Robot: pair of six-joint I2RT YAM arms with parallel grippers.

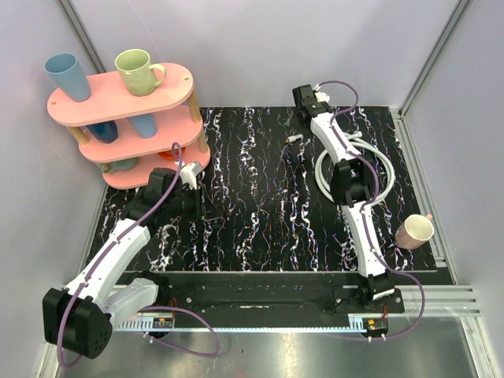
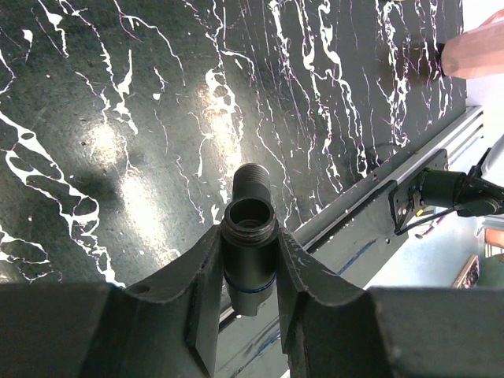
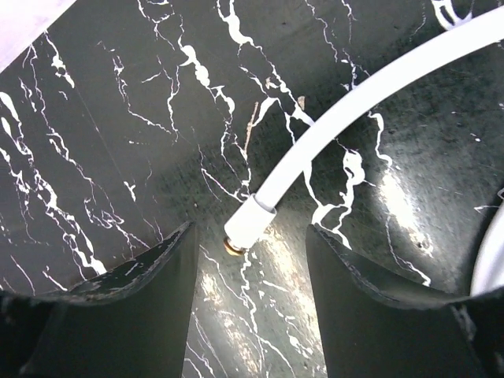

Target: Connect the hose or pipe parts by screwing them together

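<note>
Right gripper, spread astride the hose fitting, should clamp squarely behind it while left gripper grasps the black connector.

White arm links, black joints, purple cables, black gripper fingers.

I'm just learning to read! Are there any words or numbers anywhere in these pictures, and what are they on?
No word, number or sign can be read in any view.
Small coloured part on the front rail: too small to tell whether it carries text.
Green mug, pink cup, white hose, black fitting: plain, no print seen.
</note>
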